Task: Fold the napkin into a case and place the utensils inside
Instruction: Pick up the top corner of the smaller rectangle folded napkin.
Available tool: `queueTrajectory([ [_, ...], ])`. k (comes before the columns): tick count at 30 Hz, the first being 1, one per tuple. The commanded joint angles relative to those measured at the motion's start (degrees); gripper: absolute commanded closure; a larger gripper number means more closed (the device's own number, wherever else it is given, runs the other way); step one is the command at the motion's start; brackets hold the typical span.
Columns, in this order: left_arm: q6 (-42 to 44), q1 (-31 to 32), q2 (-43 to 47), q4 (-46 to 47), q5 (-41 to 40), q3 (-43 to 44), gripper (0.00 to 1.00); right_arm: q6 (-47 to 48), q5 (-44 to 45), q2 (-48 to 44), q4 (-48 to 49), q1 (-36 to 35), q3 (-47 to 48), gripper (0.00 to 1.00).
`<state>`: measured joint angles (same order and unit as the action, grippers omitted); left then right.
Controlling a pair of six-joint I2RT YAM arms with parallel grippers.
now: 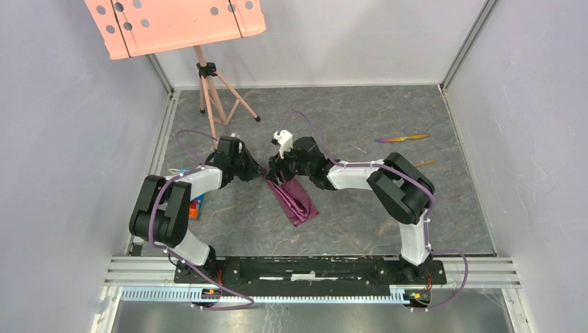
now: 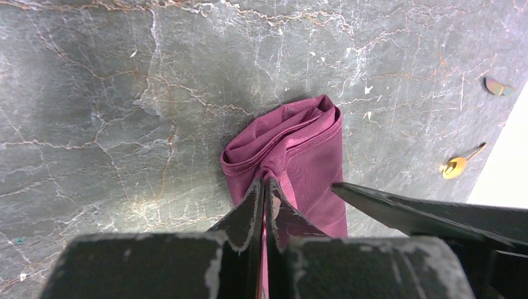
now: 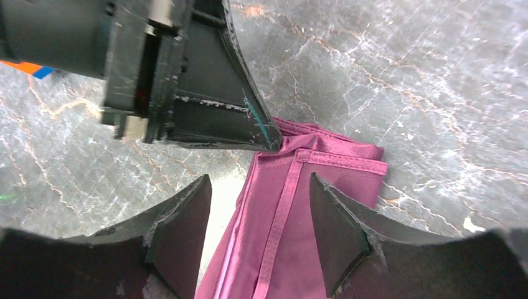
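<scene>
The left gripper pinched the far end of the folded napkin; the right gripper hung just above it, jaws apart.

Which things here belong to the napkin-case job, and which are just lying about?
Job:
napkin, folded into a narrow strip
gold spoon
iridescent knife

Lying about:
pink music stand
blue-and-orange block
</scene>
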<state>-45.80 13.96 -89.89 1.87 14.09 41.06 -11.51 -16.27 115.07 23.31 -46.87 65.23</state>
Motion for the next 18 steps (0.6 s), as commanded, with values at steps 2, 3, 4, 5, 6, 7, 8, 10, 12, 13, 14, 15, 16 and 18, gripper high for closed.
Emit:
queueTrajectory([
  [2,0.3,0.2,2.4,0.8,1.1,0.8,0.97,1.7,2.5,-6.4,-0.6,-0.3,-3.0,0.33],
  [3,0.3,0.2,2.5,0.8,1.1,0.8,0.97,2.0,2.8,-6.2,-0.6,-0.3,-3.2,0.33],
  [4,0.3,0.2,2.5,0.7,1.1,0.8,0.97,2.5,2.9,-5.9,-1.1,-0.2,-2.9,0.33],
  [5,0.2,0.2,2.5,0.8,1.2,0.9,0.97,3.0,2.9,-5.2,-1.6,-0.2,-2.5,0.33],
  [6,0.2,0.2,2.4,0.8,1.3,1.0,0.97,3.1,2.9,-4.7,-1.7,-0.3,-2.2,0.33],
  [7,0.2,0.2,2.5,0.8,1.3,1.0,0.97,3.2,2.8,-4.2,-1.7,-0.2,-1.9,0.34],
  [8,0.2,0.2,2.4,0.8,1.3,1.1,0.97,3.3,2.8,-3.5,-1.9,-0.2,-1.4,0.35],
  [10,0.2,0.2,2.3,0.8,1.4,1.2,0.97,3.3,2.8,-2.1,-2.4,-0.2,-0.1,0.36],
  [12,0.2,0.2,2.2,0.7,1.5,1.4,0.97,3.4,2.8,-0.7,-2.8,-0.2,1.0,0.36],
  [13,0.2,0.2,2.3,0.6,1.5,1.4,0.97,3.4,2.6,-0.2,-2.9,-0.2,1.3,0.36],
  [14,0.1,0.2,2.3,0.6,1.5,1.4,0.97,3.4,2.5,0.2,-2.9,-0.3,1.6,0.36],
  [15,0.2,0.2,2.4,0.6,1.5,1.4,0.97,3.3,2.4,0.7,-2.8,-0.2,1.8,0.36],
  [16,0.2,0.2,2.5,0.6,1.5,1.4,0.97,3.3,2.2,1.0,-2.7,-0.2,2.0,0.36],
  [18,0.2,0.2,2.4,0.6,1.6,1.4,0.97,3.0,2.0,1.7,-2.7,-0.4,2.4,0.36],
])
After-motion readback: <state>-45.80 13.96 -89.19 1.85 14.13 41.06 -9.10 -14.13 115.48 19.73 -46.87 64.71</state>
